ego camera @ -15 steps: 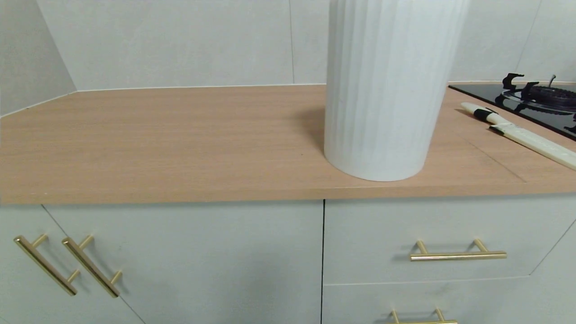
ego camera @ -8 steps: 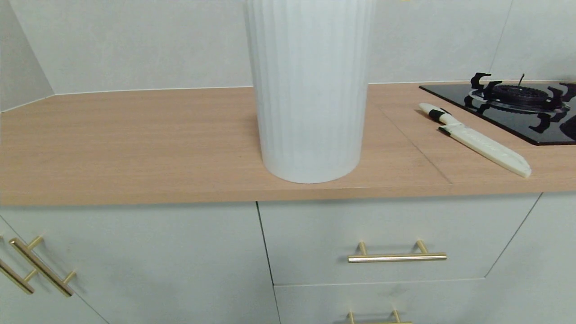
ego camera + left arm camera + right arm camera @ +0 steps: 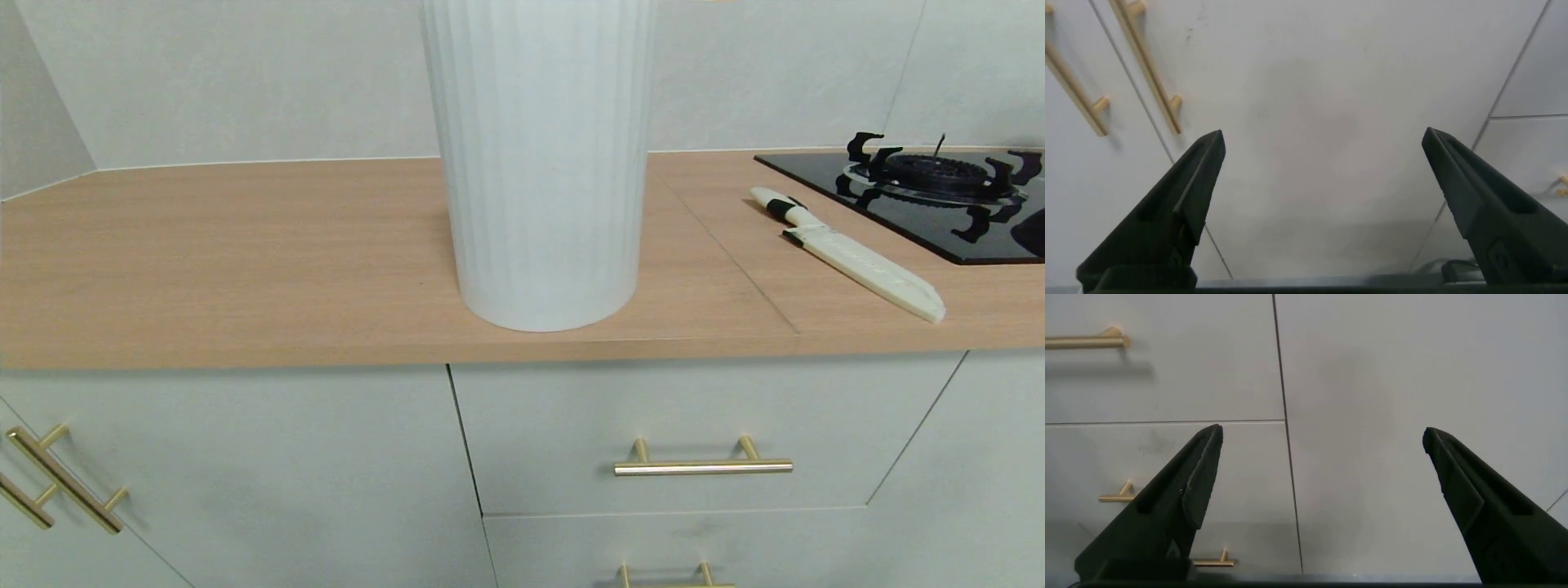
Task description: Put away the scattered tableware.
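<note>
Biggest worry here is the knife (image 3: 849,263). It lies flat on the countertop (image 3: 229,253) off to the right, blade pointing toward the near edge and its tip close to that edge, so a clumsy nudge could send it off the front. It's also low and thin, so a grab could easily slip or scrape the wood. The tall white ribbed container (image 3: 539,163) stands upright in the middle, right at the near edge too. It looks top-heavy enough that a bump from an arm coming up could tip it.

Both arms hang low, facing the cabinet fronts: left gripper (image 3: 1321,135) and right gripper (image 3: 1321,431) each have their jaws spread wide, holding nothing.

The surface is plain wood-look board with a seam between container and knife. A black gas hob (image 3: 931,192) sits at the far right, pale tiled wall (image 3: 245,82) behind, and light drawers with a brass handle (image 3: 702,466) below.
</note>
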